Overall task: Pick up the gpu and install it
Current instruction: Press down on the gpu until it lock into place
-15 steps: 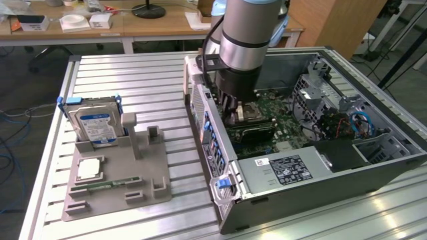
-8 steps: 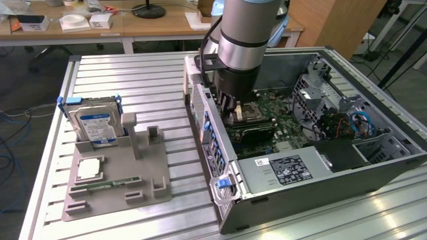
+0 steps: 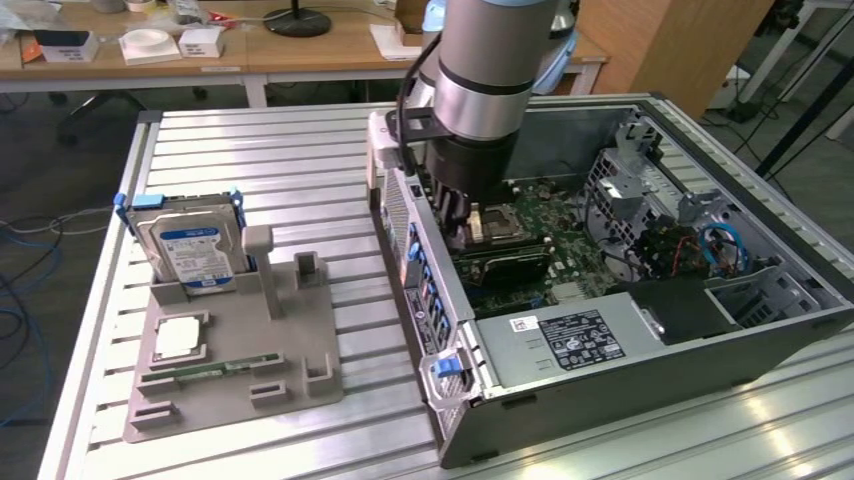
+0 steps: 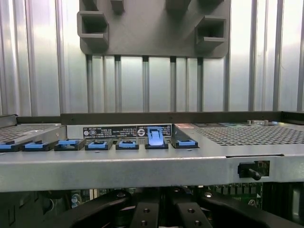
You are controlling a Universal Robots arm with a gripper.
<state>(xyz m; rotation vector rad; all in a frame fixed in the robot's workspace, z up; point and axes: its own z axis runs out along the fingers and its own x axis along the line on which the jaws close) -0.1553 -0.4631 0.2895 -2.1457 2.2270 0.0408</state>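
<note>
The arm's gripper (image 3: 470, 222) reaches down inside the open computer case (image 3: 747, 345), close to the case's rear wall, over the motherboard (image 3: 541, 240). In the wrist view the black fingers (image 4: 145, 213) stand pressed close together, clenched, with the green board just beyond them. Whether the gpu sits between them cannot be told: the arm's body covers that spot in the exterior view, and no dark card can be made out anywhere else in the case or beside it. Outside the case's rear wall, on the ribbed aluminium table (image 3: 267, 160), lies a grey parts holder (image 3: 234, 350). In the holder's tall slot a silver hard drive (image 3: 191, 250) with a blue-white label stands upright, and a narrow green memory stick (image 3: 214, 368) lies flat nearer the holder's front edge. Along the case's rear wall runs a row of blue slot clips (image 4: 97, 144).
</note>
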